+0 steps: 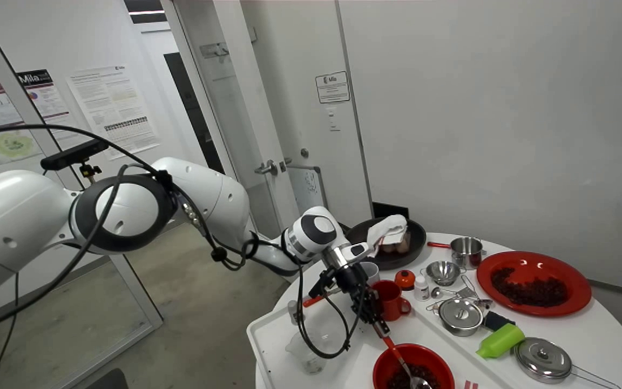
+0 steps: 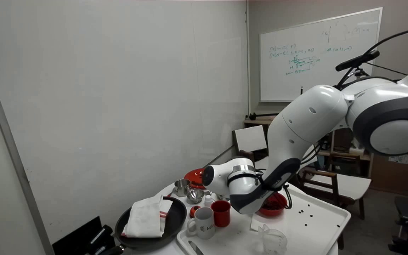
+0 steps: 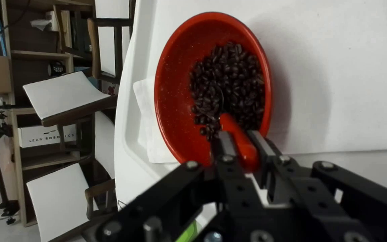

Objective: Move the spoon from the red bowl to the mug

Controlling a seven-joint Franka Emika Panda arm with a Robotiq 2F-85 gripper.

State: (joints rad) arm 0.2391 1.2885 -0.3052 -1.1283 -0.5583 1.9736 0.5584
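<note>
The glossy red bowl holds dark beans and stands on the tray; it also shows in an exterior view and the wrist view. The spoon slants up out of it, its metal end among the beans. My gripper is at the upper handle, over the bowl's rim. In the wrist view the gripper is shut on the spoon's red handle. A red mug stands behind the gripper, beside a pale mug. The arm hides the gripper and spoon in an exterior view.
The white tray also holds a clear measuring jug and a knife. Around it are a black pan with a cloth, small metal pots, a green bottle and a wide red dish with beans.
</note>
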